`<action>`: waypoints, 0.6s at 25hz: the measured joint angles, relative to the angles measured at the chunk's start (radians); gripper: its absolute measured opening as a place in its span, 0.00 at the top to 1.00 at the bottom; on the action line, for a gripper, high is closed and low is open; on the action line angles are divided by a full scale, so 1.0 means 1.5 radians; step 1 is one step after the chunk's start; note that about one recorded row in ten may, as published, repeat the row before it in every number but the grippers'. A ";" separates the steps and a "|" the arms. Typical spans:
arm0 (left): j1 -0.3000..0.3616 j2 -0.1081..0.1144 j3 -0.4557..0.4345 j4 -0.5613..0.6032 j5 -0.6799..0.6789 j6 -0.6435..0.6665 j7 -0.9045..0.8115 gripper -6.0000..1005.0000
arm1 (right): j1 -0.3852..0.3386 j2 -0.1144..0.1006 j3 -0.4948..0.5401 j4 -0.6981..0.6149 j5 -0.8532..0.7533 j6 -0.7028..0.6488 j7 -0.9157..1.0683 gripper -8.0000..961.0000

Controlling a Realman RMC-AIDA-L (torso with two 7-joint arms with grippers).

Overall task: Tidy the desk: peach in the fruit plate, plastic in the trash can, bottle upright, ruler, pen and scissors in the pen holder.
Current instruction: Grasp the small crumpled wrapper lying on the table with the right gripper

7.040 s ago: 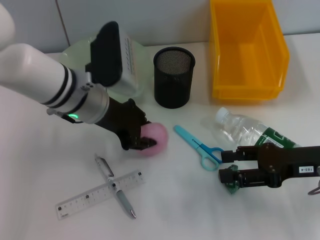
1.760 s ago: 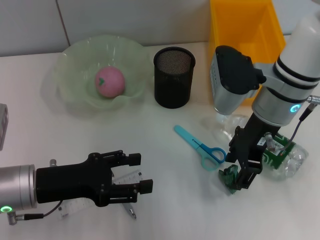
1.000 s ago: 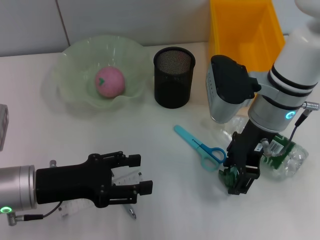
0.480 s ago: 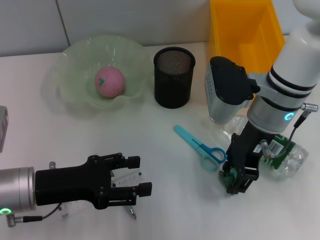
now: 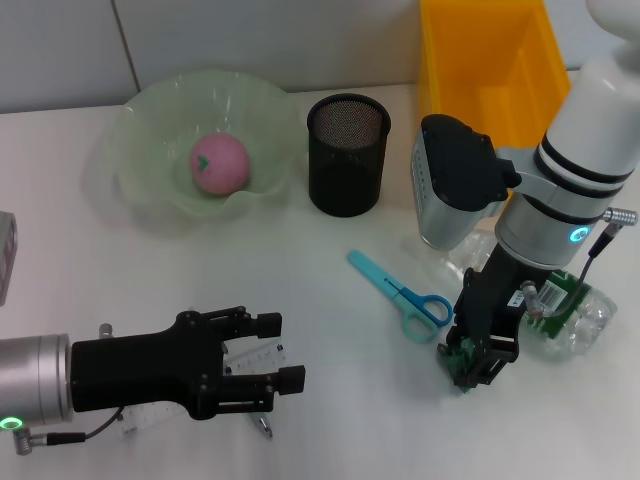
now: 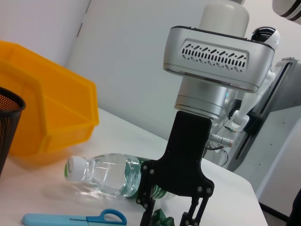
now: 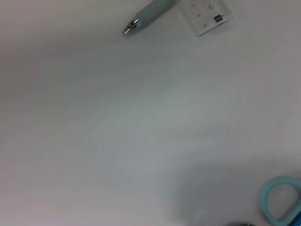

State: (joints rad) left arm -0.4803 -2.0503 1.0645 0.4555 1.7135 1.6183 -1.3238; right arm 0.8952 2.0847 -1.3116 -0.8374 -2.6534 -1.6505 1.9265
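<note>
**Currently: right gripper down on the plastic scrap beside the bottle**

Right gripper (image 5: 473, 362) stands near-vertical over the small green plastic scrap (image 5: 458, 357) on the worktop (image 5: 350, 400), just beside the handle end of the blue scissors (image 5: 398, 294). Its fingers straddle the scrap, and whether they have pinched it cannot be told from either the head or left wrist view. The clear bottle (image 5: 560, 315) lies on its side directly behind the gripper, touching or nearly so.

Left gripper (image 5: 270, 373) hovers low over the ruler (image 5: 248, 356) and pen (image 5: 262, 427), fingers spread and holding nothing.

Peach (image 5: 219, 165) sits in the green fruit plate (image 5: 140, 120); that item is judged complete. Mesh pen holder (image 5: 346, 150) and yellow bin (image 5: 480, 80), presumably the trash can, stand behind.

Assessment of the step in hand: picking up the plastic.
- The scrap is thin and light, so the fingertips should reach the worktop before closing.
- The lift should be straight up, to avoid rolling the bottle or nudging the scissors.
- Carry should clear the bin's front wall before release.

Risk: a shallow pinch may let the scrap slip out on the way.
</note>
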 joint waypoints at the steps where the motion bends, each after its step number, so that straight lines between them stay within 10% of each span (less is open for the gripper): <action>1: 0.000 0.000 0.000 0.000 0.000 0.000 0.000 0.20 | 0.000 0.000 0.000 0.000 0.000 0.000 0.000 0.43; 15: -0.004 0.002 0.000 0.000 0.000 0.001 0.000 0.20 | 0.000 0.000 0.000 0.000 0.007 0.000 0.000 0.51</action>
State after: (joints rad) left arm -0.4856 -2.0478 1.0645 0.4555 1.7135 1.6199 -1.3239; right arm 0.8958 2.0846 -1.3115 -0.8375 -2.6428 -1.6503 1.9266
